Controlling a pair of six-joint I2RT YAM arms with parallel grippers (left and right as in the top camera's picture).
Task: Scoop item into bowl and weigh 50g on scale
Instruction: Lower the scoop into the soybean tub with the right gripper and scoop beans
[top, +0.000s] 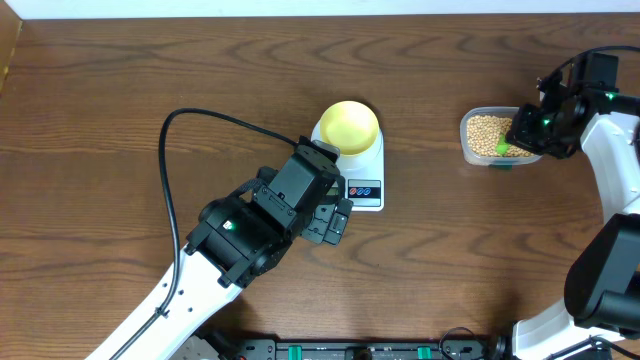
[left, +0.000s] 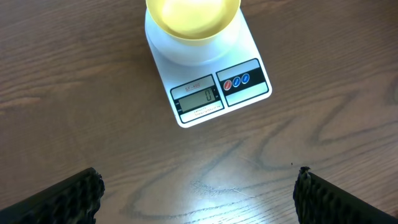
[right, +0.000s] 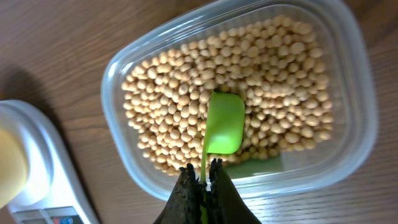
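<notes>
Overhead: the bowl is sitting on the scale. The beans are lying in the tub, well apart to the right, where the right gripper is hovering. The left gripper is hanging just beside the scale.

Left wrist: its fingers are standing wide apart, holding nothing. The display is reading 0, unreadable overhead.

Right wrist: the jaws are pinching the scoop by its thin handle, blade resting on the beans. Beans are probably light, hard and prone to rolling, so scooping suits them better than pinching.
</notes>
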